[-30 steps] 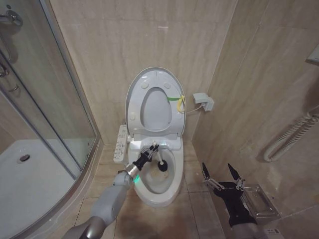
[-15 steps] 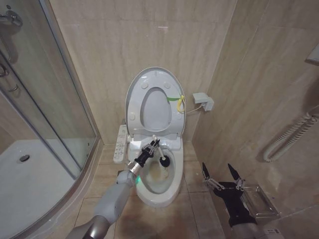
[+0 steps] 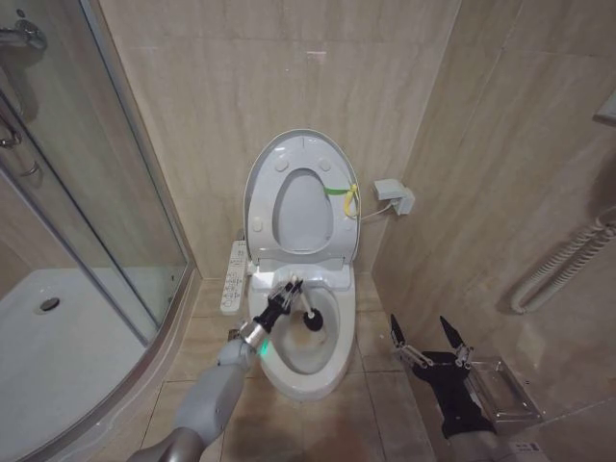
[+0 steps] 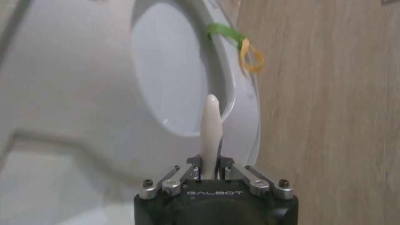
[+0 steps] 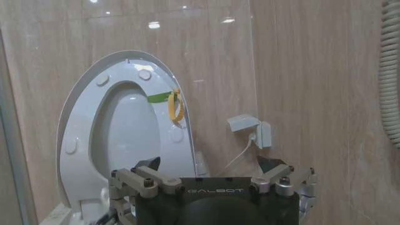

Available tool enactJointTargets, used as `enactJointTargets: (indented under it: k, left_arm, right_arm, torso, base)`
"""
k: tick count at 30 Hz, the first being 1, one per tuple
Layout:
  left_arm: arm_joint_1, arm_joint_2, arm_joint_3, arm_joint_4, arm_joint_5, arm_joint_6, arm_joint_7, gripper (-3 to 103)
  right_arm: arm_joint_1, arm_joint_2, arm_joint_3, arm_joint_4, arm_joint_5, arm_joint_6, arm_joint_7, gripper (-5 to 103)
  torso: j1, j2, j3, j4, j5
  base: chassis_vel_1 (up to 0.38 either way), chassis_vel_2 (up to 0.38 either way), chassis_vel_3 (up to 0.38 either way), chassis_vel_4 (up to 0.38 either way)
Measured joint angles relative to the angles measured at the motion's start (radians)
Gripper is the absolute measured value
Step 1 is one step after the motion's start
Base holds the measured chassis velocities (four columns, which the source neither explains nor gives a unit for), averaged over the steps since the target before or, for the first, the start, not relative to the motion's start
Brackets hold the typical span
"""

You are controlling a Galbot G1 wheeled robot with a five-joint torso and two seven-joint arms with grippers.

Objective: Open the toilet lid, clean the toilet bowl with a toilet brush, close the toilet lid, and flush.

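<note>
At the centre of the head view we see the white elongated ceramic toilet bowl (image 3: 306, 377) standing open, its narrow white button panel (image 3: 234, 276) at its left side. The large glossy white oval plastic toilet lid (image 3: 262, 183) leans upright against the beige tiled wall, with the ring-shaped white seat (image 3: 332, 231) raised against it and a yellow-green strap (image 3: 339, 192) at its right edge.

Inside the bowl, just right of its centre, sits the dark bristle head of the small toilet brush (image 3: 314, 321), its thin white stick handle rising up and to the left. Our left gripper (image 3: 283, 299) reaches in from the lower left of the frame, over the bowl's left rim, and its fingers are clamped on that handle; in the left wrist view the white stick (image 4: 211, 136) stands out from between the closed fingers.

Our right gripper (image 3: 429, 345) waits in the lower right of the head view, beside the bowl and well apart from it, its two dark fingers spread wide with nothing between them.
</note>
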Motion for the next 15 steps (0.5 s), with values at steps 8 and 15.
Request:
enactJointTargets:
  k: [8, 15]
  left_arm:
    - [0.035, -0.024, -0.006, 0.054, 0.022, -0.005, 0.000, 18]
    - [0.050, -0.005, -0.013, 0.021, 0.013, -0.004, 0.002, 18]
  right_arm:
    - [0.000, 0.000, 0.000, 0.000, 0.000, 0.000, 0.000, 100]
    - [0.000, 0.000, 0.000, 0.000, 0.000, 0.000, 0.000, 100]
  torso:
    - [0.000, 0.000, 0.000, 0.0015, -0.0003]
    - [0.000, 0.000, 0.000, 0.0006, -0.0002]
  base:
    - [0.000, 0.000, 0.000, 0.000]
    - [0.000, 0.000, 0.000, 0.000]
